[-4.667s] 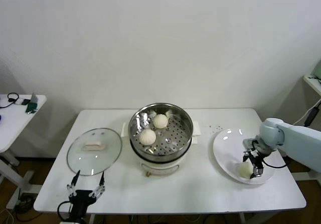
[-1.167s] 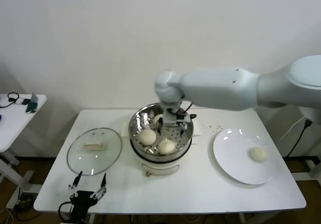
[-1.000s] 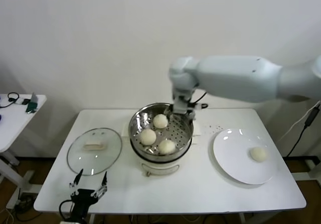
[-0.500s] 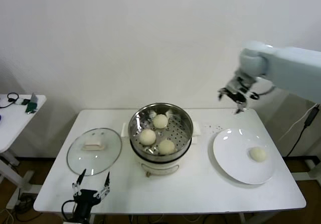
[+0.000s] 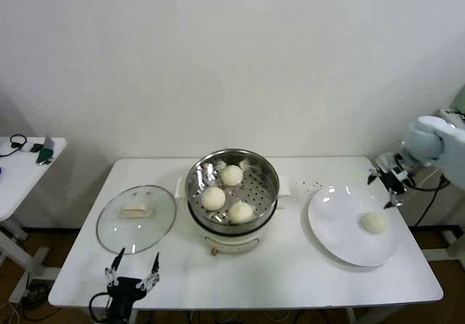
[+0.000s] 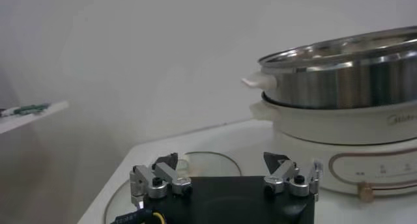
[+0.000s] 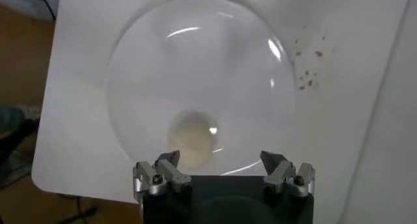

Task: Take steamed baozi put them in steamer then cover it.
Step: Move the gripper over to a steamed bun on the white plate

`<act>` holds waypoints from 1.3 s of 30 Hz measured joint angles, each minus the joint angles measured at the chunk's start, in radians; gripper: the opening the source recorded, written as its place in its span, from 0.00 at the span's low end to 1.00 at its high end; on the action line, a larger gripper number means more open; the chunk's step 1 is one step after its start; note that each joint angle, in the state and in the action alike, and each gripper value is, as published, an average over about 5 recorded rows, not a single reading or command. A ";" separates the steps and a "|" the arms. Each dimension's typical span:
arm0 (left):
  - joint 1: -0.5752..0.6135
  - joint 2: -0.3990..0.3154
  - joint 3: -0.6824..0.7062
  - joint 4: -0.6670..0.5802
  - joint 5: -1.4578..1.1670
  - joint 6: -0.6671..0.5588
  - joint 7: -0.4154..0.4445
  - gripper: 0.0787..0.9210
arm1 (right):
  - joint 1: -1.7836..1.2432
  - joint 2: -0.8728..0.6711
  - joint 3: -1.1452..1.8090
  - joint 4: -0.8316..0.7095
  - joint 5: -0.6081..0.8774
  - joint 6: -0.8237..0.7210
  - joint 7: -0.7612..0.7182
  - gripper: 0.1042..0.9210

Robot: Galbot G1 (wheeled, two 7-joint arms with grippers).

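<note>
Baozi number four (image 5: 374, 223) sits alone on the white plate (image 5: 330, 226) near the right edge of the table (image 5: 290, 273), while three buns (image 5: 229, 195) already rest in the steamer (image 5: 232, 186) at the table's centre. Your right gripper (image 5: 386, 181) hovers above the plate's far right side, fingers spread wide and holding nothing; the right wrist view shows the bun just ahead of the jaws. Bring it down and sideways over the bun so the fingers straddle the bun evenly, and close gently, since soft dough will likely dent or slip if pinched off-centre. The bun is round, so it has no long axis to line up with and any approach angle should serve. Your left gripper (image 5: 132, 278) waits open and empty at the front left edge, near the glass lid (image 5: 136, 219).
</note>
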 measured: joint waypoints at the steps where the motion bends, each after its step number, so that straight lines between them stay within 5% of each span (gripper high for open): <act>1: 0.000 -0.002 0.001 0.000 0.004 0.001 0.000 0.88 | -0.033 -0.001 0.032 -0.013 -0.014 0.001 0.000 0.88; 15: -0.004 -0.014 0.008 0.007 0.040 0.013 -0.002 0.88 | -0.308 0.052 0.336 -0.175 -0.122 0.014 0.000 0.88; 39: -0.013 -0.028 0.006 0.025 0.058 0.018 -0.012 0.88 | -0.383 0.189 0.414 -0.335 -0.180 0.033 -0.018 0.88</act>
